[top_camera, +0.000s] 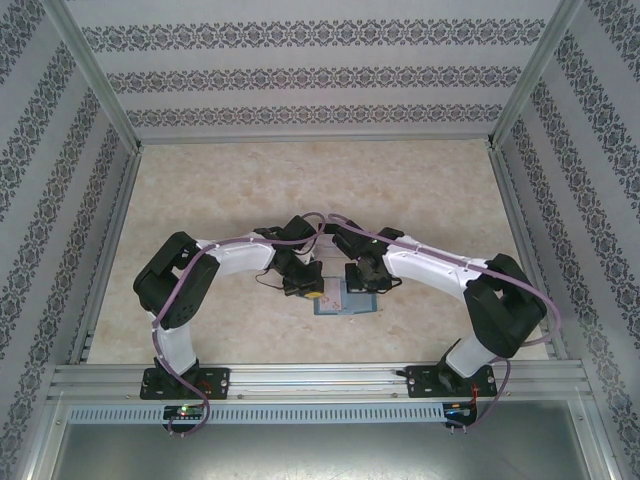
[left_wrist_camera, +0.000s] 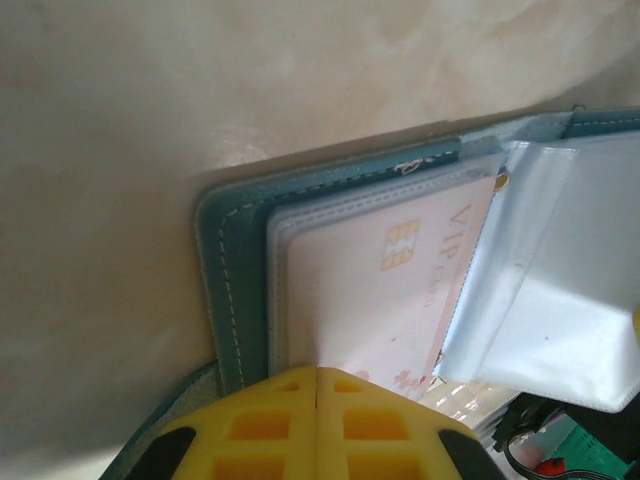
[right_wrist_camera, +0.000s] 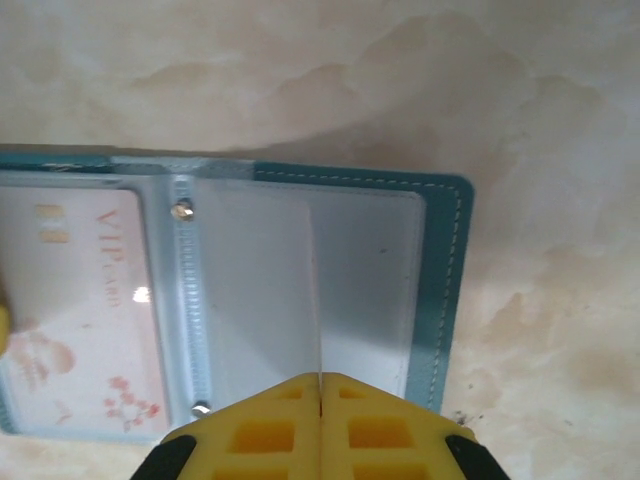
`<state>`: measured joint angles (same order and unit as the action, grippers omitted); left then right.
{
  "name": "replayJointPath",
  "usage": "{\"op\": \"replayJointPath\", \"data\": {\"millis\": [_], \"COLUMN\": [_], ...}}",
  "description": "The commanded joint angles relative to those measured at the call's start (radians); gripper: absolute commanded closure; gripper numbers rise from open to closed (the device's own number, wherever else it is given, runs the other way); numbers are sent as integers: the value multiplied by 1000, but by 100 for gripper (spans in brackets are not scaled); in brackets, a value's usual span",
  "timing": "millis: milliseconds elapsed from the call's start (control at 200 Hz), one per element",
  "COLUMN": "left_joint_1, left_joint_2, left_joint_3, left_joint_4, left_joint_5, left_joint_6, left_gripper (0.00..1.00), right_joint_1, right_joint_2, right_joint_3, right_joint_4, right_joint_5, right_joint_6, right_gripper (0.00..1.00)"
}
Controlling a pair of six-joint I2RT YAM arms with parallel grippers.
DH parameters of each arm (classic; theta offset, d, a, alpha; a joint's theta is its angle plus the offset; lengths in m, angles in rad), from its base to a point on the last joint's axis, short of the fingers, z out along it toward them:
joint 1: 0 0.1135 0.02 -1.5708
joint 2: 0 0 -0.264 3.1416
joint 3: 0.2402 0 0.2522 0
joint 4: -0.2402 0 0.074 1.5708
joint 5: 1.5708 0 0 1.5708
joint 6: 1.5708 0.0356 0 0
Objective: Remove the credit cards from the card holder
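Pinching card holder (right_wrist_camera: 440, 300): right gripper (right_wrist_camera: 320, 385) (left gripper (left_wrist_camera: 318, 375) closed)

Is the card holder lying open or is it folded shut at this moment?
Open. The card holder lies spread flat; its clear sleeves and a pink VIP card are exposed.

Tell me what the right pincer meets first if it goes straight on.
Shut on an upturned clear plastic sleeve, the right pincer would likely press into the open teal-blue folding card holder beneath; depth is unclear.
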<state>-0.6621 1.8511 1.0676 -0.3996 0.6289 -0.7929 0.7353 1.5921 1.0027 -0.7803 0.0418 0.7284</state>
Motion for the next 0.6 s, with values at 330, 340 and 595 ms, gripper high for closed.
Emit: {"op": "replayJointPath", "data": {"millis": [330, 340, 595], "left_joint_1": [-14, -14, -15], "left_joint_2": [3, 3, -4], "left_joint_3": [-30, -31, -30], "left_joint_4": [-7, -7, -12], "left_joint_5": [-17, -17, -18], "left_joint_6": [12, 11, 11], "left_gripper": [100, 100, 100], "right_joint_1": [75, 78, 102], "right_joint_2": [154, 156, 128], "right_joint_3": [85, 91, 161], "right_joint_4": [-212, -219, -262], "right_joint_5": [269, 275, 288], "right_joint_6": [-5, -5, 3], "right_gripper": [65, 65, 71]}}
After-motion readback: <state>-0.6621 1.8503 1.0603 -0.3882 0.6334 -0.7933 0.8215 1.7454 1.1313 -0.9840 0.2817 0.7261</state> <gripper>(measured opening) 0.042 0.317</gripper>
